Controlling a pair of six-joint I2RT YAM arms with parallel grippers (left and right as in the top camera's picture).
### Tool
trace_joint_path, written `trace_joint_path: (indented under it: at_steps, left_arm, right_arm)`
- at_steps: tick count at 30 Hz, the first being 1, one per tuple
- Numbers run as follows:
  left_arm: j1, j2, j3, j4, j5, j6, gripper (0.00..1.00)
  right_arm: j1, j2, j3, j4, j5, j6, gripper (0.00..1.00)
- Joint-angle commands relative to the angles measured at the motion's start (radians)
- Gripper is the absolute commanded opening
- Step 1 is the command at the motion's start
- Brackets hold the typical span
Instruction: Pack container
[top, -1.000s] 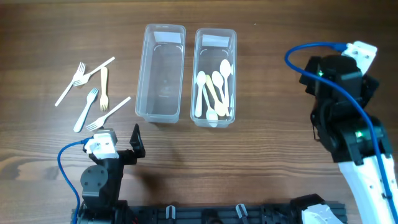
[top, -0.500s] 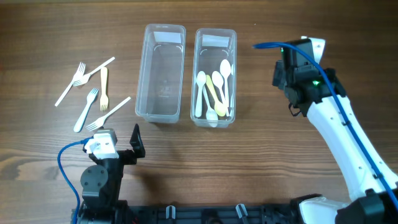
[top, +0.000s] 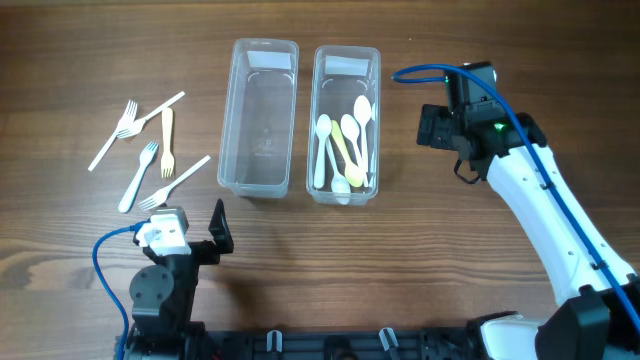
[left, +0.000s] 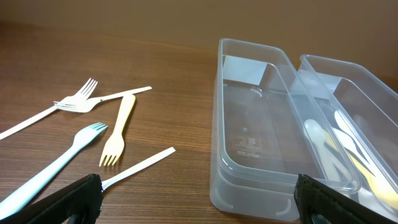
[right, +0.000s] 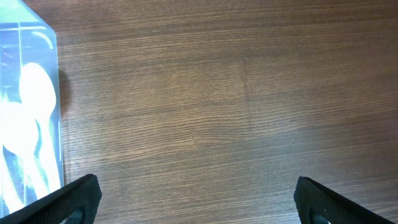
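Note:
Two clear plastic containers stand side by side at the table's back. The left container (top: 262, 115) is empty and also shows in the left wrist view (left: 267, 124). The right container (top: 346, 122) holds several white and pale yellow spoons (top: 345, 140); its edge shows in the right wrist view (right: 31, 118). Several forks (top: 150, 150) lie loose on the wood at the left, also seen in the left wrist view (left: 118, 127). My left gripper (top: 218, 230) is open and empty near the front edge. My right gripper (top: 428, 128) is open and empty over bare wood, right of the spoon container.
The table is brown wood (top: 420, 250). A blue cable (top: 110, 260) runs by the left arm's base, and another blue cable (top: 430, 72) loops over the right arm. A black rail (top: 350, 345) lies along the front edge.
My right arm has swung from the far right towards the left, ending just right of the spoon container. The left arm, containers and cutlery have not moved.

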Motion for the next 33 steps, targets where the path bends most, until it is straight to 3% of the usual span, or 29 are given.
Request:
trace_joint_path:
  at_steps: [1,16,19,21,23,24,26,29,32,33]
  left_arm:
    - [0.006,-0.007,-0.003,0.003,0.012,0.008,1.00]
    - [0.006,-0.007,-0.003,0.003,0.012,0.008,1.00]
    - [0.006,-0.007,-0.003,0.003,0.012,0.009,1.00]
    - [0.006,-0.007,-0.003,0.003,0.012,0.009,1.00]
    - [0.006,-0.007,-0.003,0.003,0.012,0.009,1.00]
    - [0.006,-0.007,-0.003,0.003,0.012,0.009,1.00]
    - [0.006,-0.007,-0.003,0.003,0.012,0.008,1.00]
    - [0.006,-0.007,-0.003,0.003,0.012,0.009,1.00]
    - [0.006,-0.007,-0.003,0.003,0.012,0.009,1.00]
    - [0.006,-0.007,-0.003,0.003,0.012,0.009,1.00]
  right_arm:
    - [-0.001,0.006,0.004,0.000,-0.013,-0.004,1.00]
    - [-0.001,0.006,0.004,0.019,-0.028,-0.002,1.00]
    - [-0.001,-0.044,0.004,-0.105,-0.005,0.022,1.00]
    - [-0.001,-0.113,0.004,-0.205,0.060,0.190,1.00]
    - [-0.001,-0.264,0.003,-0.438,0.210,0.624,1.00]
    - [-0.001,-0.341,0.002,-0.507,0.246,0.664,1.00]
    - [0.003,-0.525,0.002,-0.565,0.225,0.573,1.00]
    - [0.010,-0.865,0.002,-0.549,0.035,0.274,1.00]
    - [0.010,-1.095,-0.001,-0.449,0.061,0.142,1.00]
    - [0.010,-1.147,-0.026,-0.361,0.085,0.035,1.00]
